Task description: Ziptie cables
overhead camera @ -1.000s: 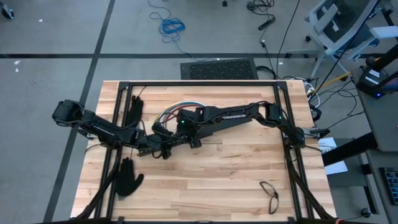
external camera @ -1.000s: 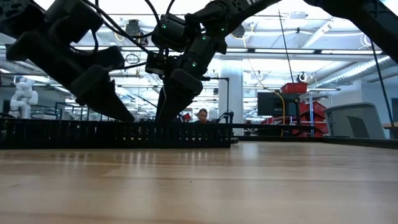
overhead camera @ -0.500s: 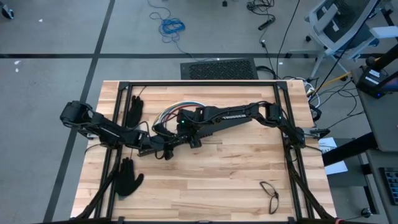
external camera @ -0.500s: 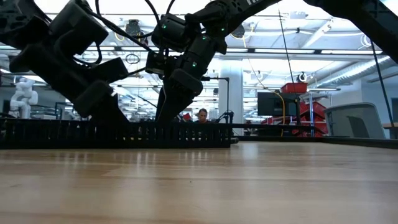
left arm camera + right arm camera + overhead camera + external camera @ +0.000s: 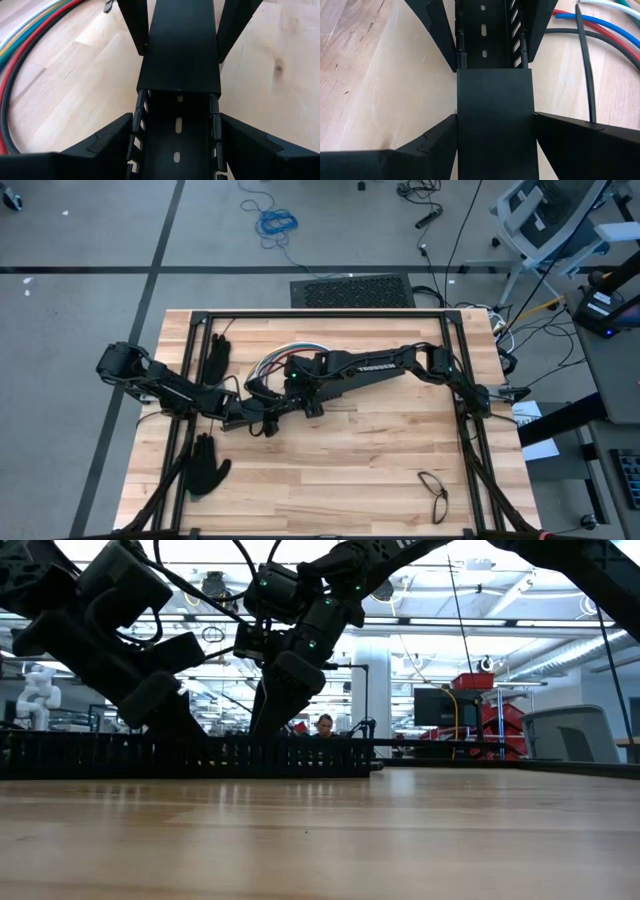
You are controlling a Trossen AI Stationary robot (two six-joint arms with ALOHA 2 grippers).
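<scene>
A: Both arms meet near the middle of the bench (image 5: 380,480). The left tool (image 5: 175,132) straddles the open slotted black duct (image 5: 176,150); the right tool (image 5: 494,120) straddles the flat lid (image 5: 495,125) where it overlaps that duct.

B: Tool states?

A: Left: fingers spread to the duct's width, one on each side wall, apparently touching. Right: likewise spread around the lid's edges. Whether either is actually squeezing cannot be told from these views. Neither has hold of a cable or a ziptie.

B: Why would they be held that way?

A: Judgement: opposed grips from either end keep duct and lid aligned, which looks like lid fitting or removal, not tying.

B: Where are the task's things?

A: The cables (image 5: 285,355) lie in a curved bundle at about 11 o'clock from the bench centre, just beyond the tools; red, blue, green and pale strands show beside the duct in the wrist views. One thin dark strip, probably a ziptie (image 5: 585,65), lies across the wood next to them, touched by neither tool.

B: Anything else on the bench?

A: Two black gloves (image 5: 205,465) toward 9 o'clock, a pair of eyeglasses (image 5: 433,488) near 5 o'clock.

B: Progress?

A: Tying not yet begun.
</scene>
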